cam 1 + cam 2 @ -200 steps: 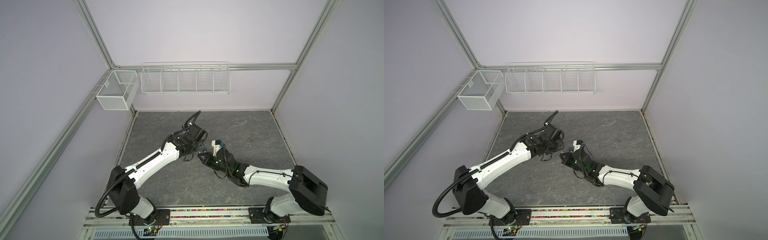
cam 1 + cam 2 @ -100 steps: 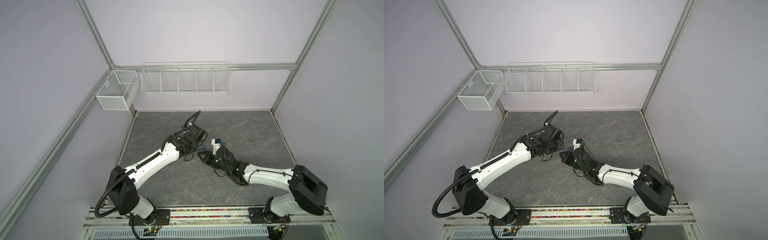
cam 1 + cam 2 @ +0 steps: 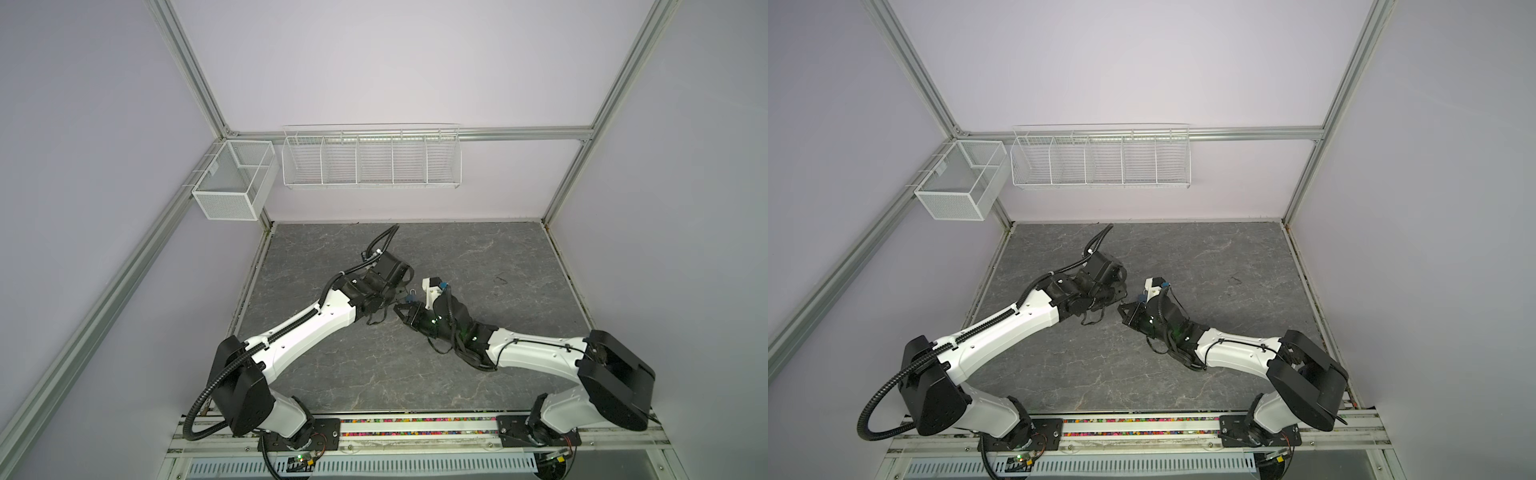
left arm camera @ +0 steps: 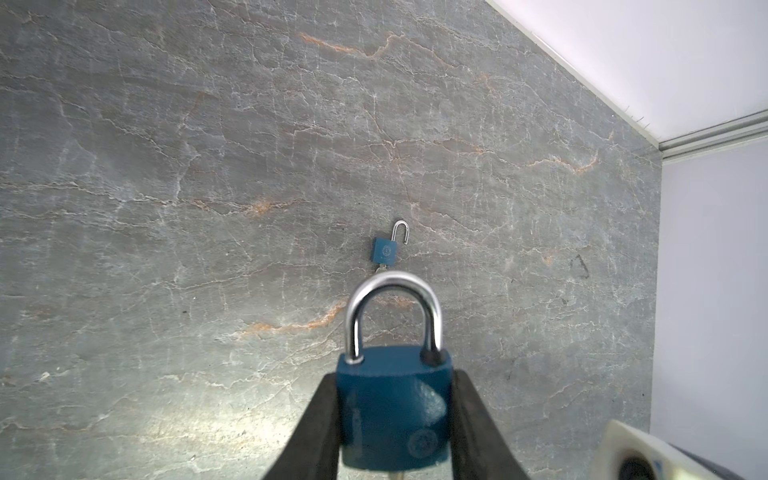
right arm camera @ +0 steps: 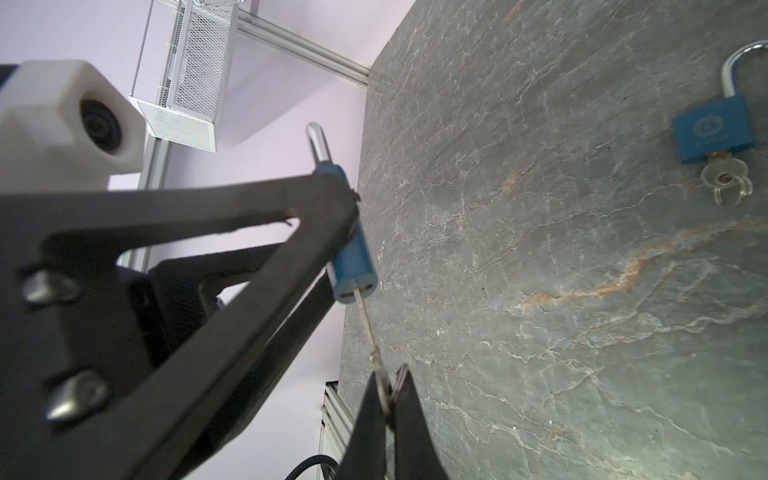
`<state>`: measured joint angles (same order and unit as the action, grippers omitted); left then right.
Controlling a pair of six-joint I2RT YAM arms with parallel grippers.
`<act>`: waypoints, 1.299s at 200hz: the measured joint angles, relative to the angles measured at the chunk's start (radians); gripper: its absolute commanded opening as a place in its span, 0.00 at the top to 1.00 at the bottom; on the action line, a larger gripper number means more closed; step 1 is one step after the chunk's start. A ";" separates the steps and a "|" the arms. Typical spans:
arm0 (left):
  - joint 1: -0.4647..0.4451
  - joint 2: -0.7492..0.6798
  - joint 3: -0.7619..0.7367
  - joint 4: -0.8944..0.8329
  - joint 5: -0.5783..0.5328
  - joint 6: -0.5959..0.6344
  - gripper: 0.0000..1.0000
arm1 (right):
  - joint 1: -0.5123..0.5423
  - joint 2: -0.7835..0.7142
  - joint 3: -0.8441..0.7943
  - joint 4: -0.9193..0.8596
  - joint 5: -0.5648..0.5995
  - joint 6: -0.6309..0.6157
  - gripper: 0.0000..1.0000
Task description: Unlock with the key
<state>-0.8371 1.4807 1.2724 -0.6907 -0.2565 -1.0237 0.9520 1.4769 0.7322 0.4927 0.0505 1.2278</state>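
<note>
Since your left gripper (image 4: 392, 376) clamps the padlock (image 4: 395, 419) by its body above the middle of the bench (image 3: 498, 257), your right gripper (image 5: 390, 386), pinched tight on the key (image 5: 365, 320) with its tip at the keyhole, looks free to push it in.

Two arms, same build: white link shells, black joint housings. Left arm (image 3: 307, 328) has a black corrugated conduit (image 3: 286, 328) running along the link and looping out at the base, plus small holes in the white shell. Right arm (image 3: 540, 353) has thin black cables (image 3: 453, 353) loose near the wrist and green LEDs (image 3: 433, 321) lit. Black base plates (image 3: 328, 430), bolted. White wrist camera housing (image 5: 62, 104), round black lens. Fingers (image 5: 187, 203) are black open triangular frames with silver screw heads (image 5: 79, 395).
</note>
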 measured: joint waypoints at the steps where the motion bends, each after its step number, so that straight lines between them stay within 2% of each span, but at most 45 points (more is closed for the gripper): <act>1: 0.000 0.000 0.000 0.000 -0.001 0.000 1.00 | 0.000 0.000 0.000 0.000 0.000 0.000 0.94; 44: -0.014 -0.002 -0.001 0.005 -0.028 -0.006 1.00 | -0.002 -0.010 0.000 -0.009 0.002 0.000 0.94; 103: -0.029 -0.012 -0.001 0.002 -0.043 -0.024 1.00 | 0.003 -0.048 0.035 -0.125 0.008 0.000 0.94; 169: -0.038 -0.036 -0.009 0.013 -0.069 -0.068 1.00 | 0.007 -0.037 0.044 -0.083 -0.006 0.029 0.94; 260: -0.047 -0.044 -0.010 0.023 -0.082 -0.048 1.00 | 0.009 -0.050 0.059 -0.130 0.013 -0.036 0.94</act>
<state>-0.8845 1.4368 1.2621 -0.6682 -0.3389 -1.0714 0.9611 1.4265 0.7910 0.3630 0.0639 1.1915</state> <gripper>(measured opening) 0.351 0.063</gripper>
